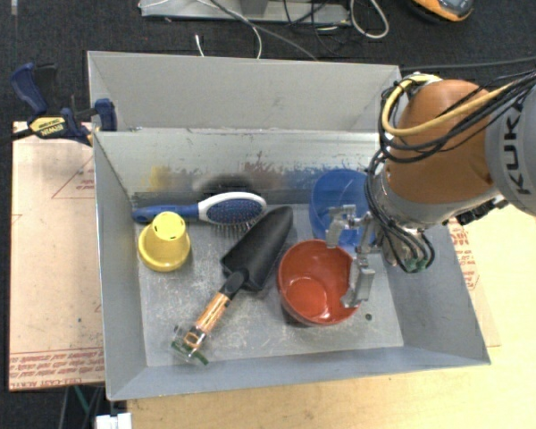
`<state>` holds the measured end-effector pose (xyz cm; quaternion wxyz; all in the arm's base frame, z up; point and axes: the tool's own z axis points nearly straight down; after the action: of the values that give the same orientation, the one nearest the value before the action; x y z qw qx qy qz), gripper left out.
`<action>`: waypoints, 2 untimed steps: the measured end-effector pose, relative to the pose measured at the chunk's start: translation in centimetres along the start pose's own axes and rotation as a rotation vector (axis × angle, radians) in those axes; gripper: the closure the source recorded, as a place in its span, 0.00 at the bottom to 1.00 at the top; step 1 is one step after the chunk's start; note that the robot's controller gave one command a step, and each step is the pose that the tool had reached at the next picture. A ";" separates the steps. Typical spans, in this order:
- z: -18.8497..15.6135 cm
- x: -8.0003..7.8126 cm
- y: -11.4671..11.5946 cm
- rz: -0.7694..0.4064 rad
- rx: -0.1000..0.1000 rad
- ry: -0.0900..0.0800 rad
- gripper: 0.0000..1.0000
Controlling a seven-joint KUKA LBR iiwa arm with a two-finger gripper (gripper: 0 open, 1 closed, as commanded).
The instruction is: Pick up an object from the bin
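Camera view, 1 frame logged. Arm point(456, 150) with its orange cover is reaching in from 3 o'clock, cables looping over the top of it. Gripper point(355, 256) is hanging low over the 4 o'clock part of the bin point(116, 266).

Jaws: standing spread. 1 finger point(343, 225) is showing by the 1 o'clock edge of the red bowl point(313, 286), the other at the bowl's 3 o'clock rim, touching or just above it; cannot tell which. Nothing is sitting visibly clamped between them. Whether the rim is lying inside the gap cannot be told.

Nearest thing: the red bowl, round, mouth up, resting on the bin floor at 4 o'clock, directly under and beside the gripper.

Others, 4 items:
- Blue cup point(332, 197) is standing at 2 o'clock, just behind the gripper, partly hidden by it.
- Black trowel point(261, 247) is lying at the centre, blade toward 1 o'clock, wooden handle pointing to 7 o'clock, blade just beside the bowl's 9 o'clock side.
- Hairbrush point(221, 210), blue handle with a white-rimmed head, is lying across the back at 11 o'clock, its head near the trowel's tip.
- Yellow cup point(164, 240) is sitting at 9 o'clock, touching or just below the brush handle, well apart from the gripper.
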<state>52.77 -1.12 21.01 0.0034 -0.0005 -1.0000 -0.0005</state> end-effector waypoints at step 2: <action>12.7 4.1 -1.0 0.002 0.000 -0.012 0.00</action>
<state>48.55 -2.13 8.31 -0.0025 -0.0013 -1.0000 -0.0007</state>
